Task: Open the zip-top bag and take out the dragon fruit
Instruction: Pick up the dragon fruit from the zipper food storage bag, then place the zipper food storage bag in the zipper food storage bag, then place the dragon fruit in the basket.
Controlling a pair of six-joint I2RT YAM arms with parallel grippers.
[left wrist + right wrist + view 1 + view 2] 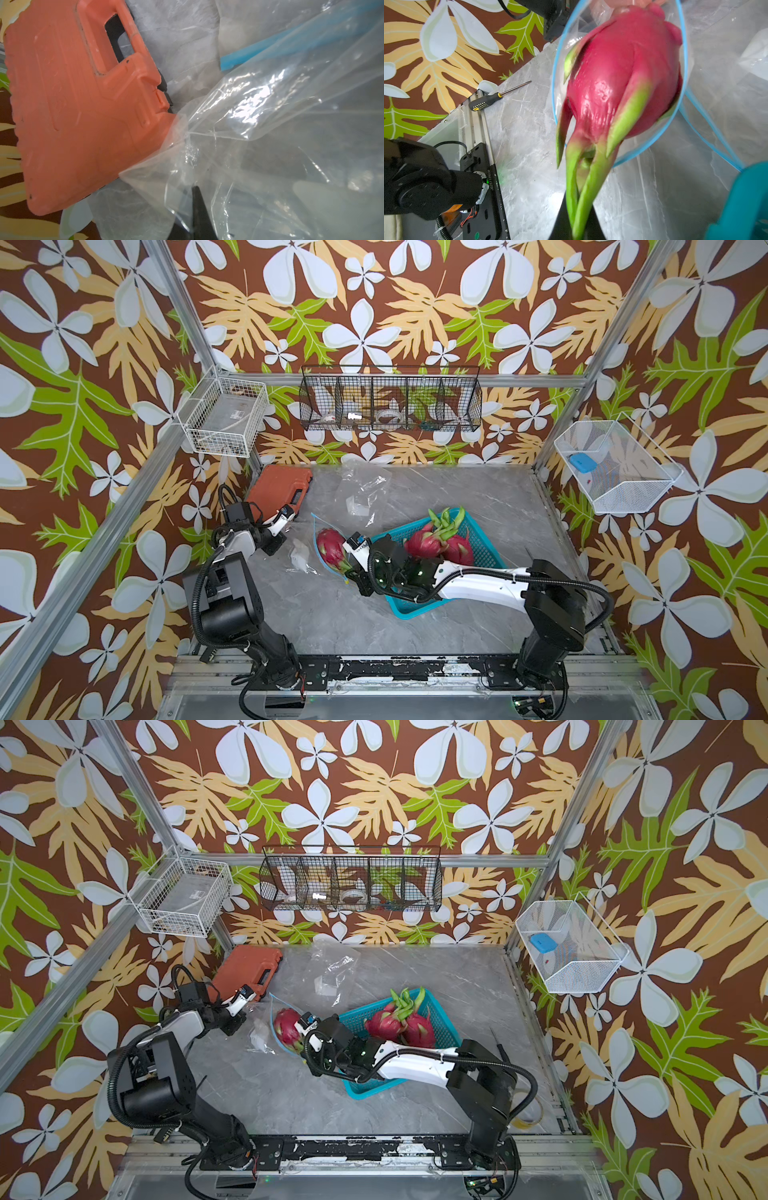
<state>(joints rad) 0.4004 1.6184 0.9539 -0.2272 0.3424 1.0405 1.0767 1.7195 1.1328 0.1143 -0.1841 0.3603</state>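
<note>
Leftmost, the left gripper has its jaws pinched tight on a clear fold of the zip-top bag, just beside the orange case. Next, the dragon fruit lies in the bag's open blue-rimmed mouth, green fronds poking out. The right gripper clamps narrow on those fronds, the pink body beyond its fingertips. Rightmost, two other dragon fruits rest in the teal basket.

Bystanders on our worktop
We see an orange tool case in its far left corner, a teal basket right of centre, a screwdriver by the right edge.
</note>
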